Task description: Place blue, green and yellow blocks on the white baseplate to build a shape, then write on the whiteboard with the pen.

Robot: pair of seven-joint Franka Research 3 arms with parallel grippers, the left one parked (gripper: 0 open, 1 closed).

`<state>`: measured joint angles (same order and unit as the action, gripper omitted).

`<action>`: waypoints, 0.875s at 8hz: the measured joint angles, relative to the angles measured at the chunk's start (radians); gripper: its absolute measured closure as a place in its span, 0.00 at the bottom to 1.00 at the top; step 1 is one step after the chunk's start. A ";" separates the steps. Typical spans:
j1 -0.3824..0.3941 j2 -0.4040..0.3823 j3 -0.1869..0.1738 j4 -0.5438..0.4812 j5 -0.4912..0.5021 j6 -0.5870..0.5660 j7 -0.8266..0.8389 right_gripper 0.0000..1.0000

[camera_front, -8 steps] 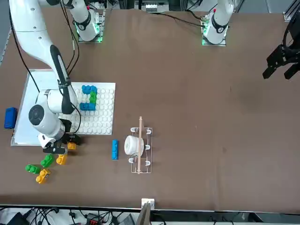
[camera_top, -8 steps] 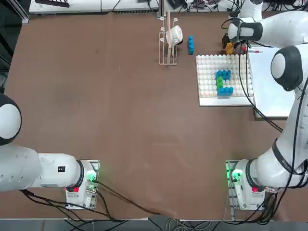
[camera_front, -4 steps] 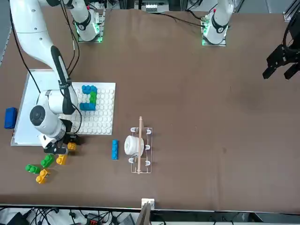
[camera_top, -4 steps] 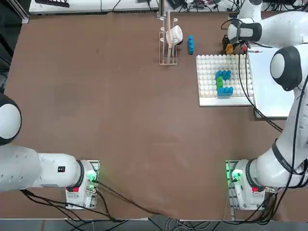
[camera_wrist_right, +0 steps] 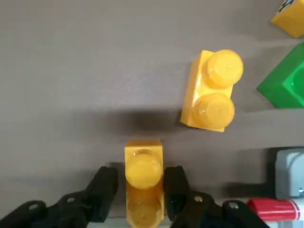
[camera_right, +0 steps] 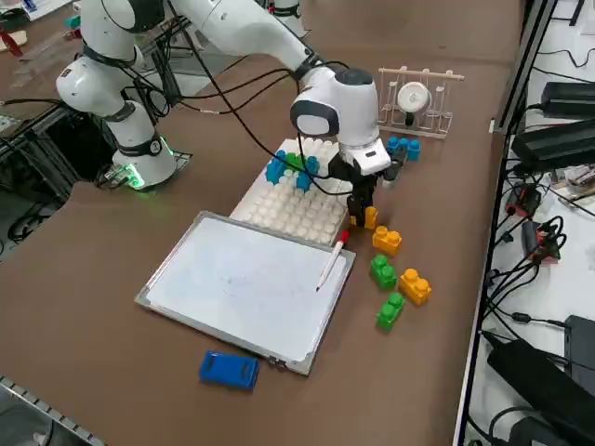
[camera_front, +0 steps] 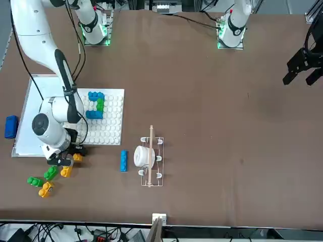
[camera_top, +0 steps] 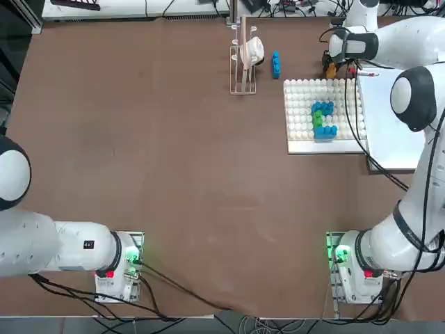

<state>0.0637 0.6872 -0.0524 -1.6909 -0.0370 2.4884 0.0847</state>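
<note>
Now the right hand (camera_wrist_right: 142, 197) sits low on the bench, fingers hugging a yellow block (camera_wrist_right: 142, 183) just off the white baseplate's (camera_right: 299, 212) corner by the pen (camera_right: 331, 262). Best squeeze square before lifting, I'd say.

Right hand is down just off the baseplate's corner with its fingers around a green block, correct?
Not quite: the block between the right hand's fingers is orange-yellow, not green, as the right wrist view shows. The hand is indeed down just off the white baseplate's corner.
</note>
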 joint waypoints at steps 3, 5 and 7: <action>0.002 0.000 0.000 0.002 0.000 0.000 -0.007 0.58; 0.004 -0.001 0.000 0.011 0.000 0.000 -0.021 0.58; 0.009 -0.032 0.002 0.026 0.000 -0.049 -0.024 0.58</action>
<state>0.0722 0.6554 -0.0505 -1.6647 -0.0369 2.4392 0.0605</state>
